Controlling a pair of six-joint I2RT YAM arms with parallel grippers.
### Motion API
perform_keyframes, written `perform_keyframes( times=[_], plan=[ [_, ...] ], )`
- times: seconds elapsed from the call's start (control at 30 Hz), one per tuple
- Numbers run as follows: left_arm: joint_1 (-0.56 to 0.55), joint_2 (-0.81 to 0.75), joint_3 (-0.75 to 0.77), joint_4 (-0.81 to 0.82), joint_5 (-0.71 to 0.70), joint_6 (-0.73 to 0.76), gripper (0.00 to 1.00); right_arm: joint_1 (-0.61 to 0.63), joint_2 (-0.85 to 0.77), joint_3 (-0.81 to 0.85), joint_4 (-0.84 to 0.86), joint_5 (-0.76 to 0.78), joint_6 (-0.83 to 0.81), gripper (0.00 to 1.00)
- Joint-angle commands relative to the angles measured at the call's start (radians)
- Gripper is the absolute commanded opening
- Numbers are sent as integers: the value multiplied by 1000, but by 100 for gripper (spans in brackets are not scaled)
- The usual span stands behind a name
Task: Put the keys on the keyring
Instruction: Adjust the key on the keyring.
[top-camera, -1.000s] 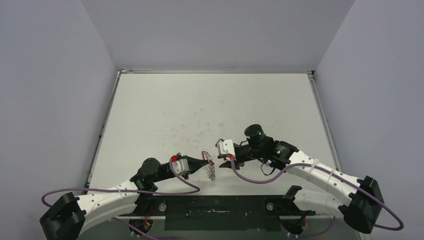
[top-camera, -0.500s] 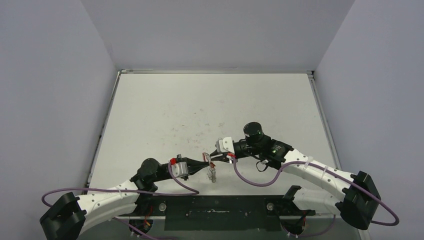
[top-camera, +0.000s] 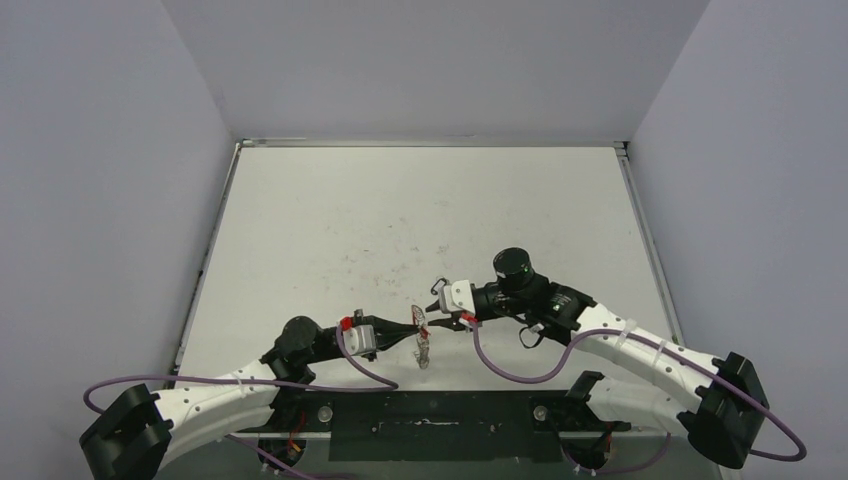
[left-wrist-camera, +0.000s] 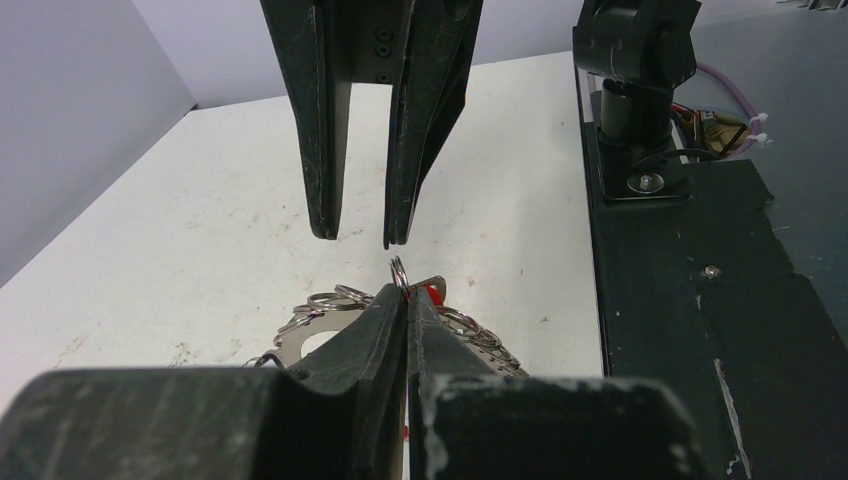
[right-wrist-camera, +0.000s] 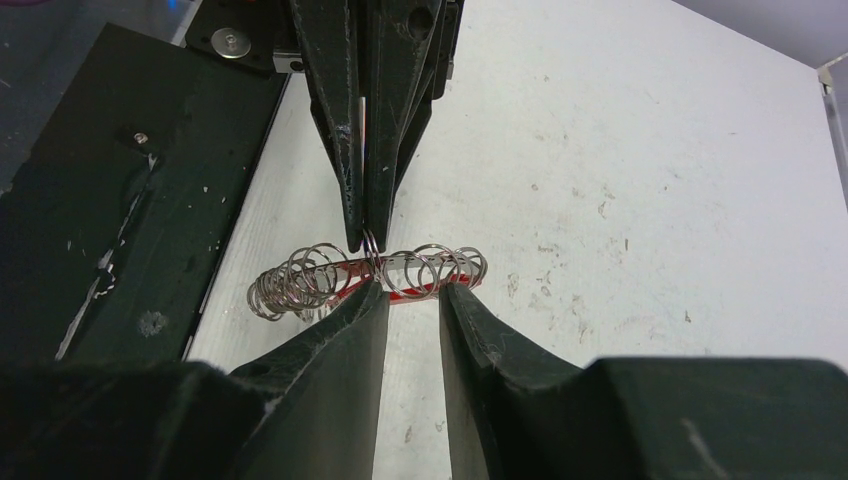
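left gripper (left-wrist-camera: 404, 292) clamped on keyring (right-wrist-camera: 305, 280) | right gripper (right-wrist-camera: 413, 293) parted, facing it

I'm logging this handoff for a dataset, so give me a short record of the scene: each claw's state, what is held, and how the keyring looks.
left claw: shut, pinching the keyring
right claw: open, nothing between its fingers, tips just short of the keyring
claw alignment: facing each other tip to tip over the table's near part
keyring: many small silver rings strung along it, red sleeve on one arc
table: white, scuffed
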Motion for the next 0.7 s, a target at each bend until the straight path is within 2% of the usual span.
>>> perform_keyframes(
  times=[0.0, 0.27, 0.67],
  plan=[
    [-4, 5, 29, 69, 19, 6, 0, -2, -37, -5, 0, 3, -28, 27],
    [-4, 17, 33, 69, 22, 10, 0, 1, -12, 12, -43, -36, -54, 27],
    [-4, 15, 38, 63, 22, 11, 0, 17, 73, 31, 1, -55, -26, 25]
  ],
)
